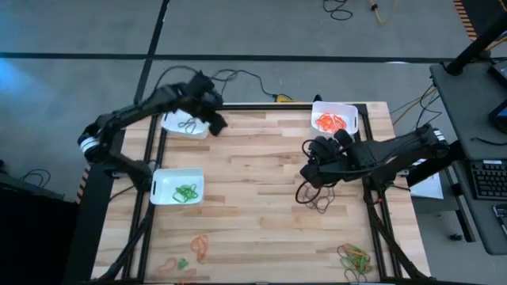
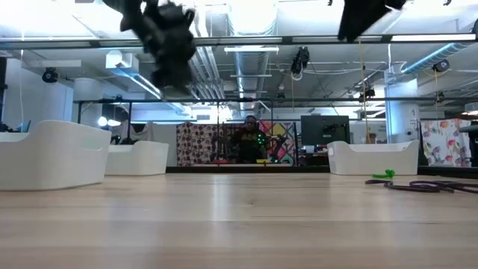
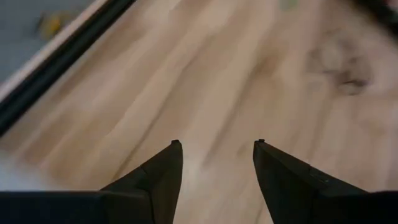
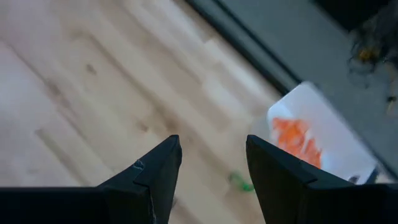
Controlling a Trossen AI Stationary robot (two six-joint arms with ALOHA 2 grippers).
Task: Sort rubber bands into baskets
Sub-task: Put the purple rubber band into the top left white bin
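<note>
Loose thin elastic rubber bands remain on the light wooden plank tabletop (image 1: 261, 206): a dark tangle (image 1: 317, 198) just right of centre, an orange-and-green scatter (image 1: 188, 255) at 7 o'clock, a mixed pile (image 1: 356, 257) at 5 o'clock; judged very light, limp and springy, lying flat, so best pinched low across a strand or where loops cross. Three white shallow plastic baskets hold sorted bands: dark at 11 o'clock (image 1: 184, 124), green at 9 o'clock (image 1: 176, 188), orange at 1 o'clock (image 1: 334, 119). Right hand (image 1: 315, 170) hovers high between the dark tangle and the 1 o'clock basket, fingers apart and empty; left hand (image 1: 214, 119) beside the 11 o'clock basket, fingers likewise apart and empty.
</note>
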